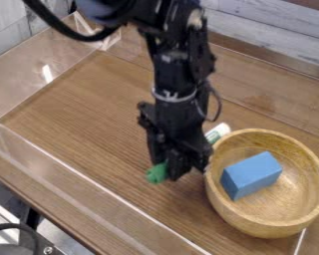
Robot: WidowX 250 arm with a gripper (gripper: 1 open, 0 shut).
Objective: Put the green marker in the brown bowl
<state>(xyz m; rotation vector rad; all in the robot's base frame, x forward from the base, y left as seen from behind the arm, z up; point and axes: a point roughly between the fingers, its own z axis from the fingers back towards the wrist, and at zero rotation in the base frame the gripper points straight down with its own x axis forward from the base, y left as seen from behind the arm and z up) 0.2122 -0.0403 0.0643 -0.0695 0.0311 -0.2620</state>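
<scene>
The pincer (177, 164) looks like matt black plastic. In its grip, the green marker (159, 173) shows a smooth plastic cap. Just right of the pincer, the brown bowl (298, 218) is pale, satin-finished wood, holding a matt blue block (251, 174). Beneath the pincer, the worktop (83, 110) is wood-grain with a soft sheen.

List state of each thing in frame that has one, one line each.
hand: shut on the green marker, pointing down.
green marker: held in the hand, tilted, green cap end low, white end toward the bowl; seems clear of the table.
brown bowl: upright on the table, right of the hand, marker not in it.
blue block: lying inside the brown bowl.
</scene>
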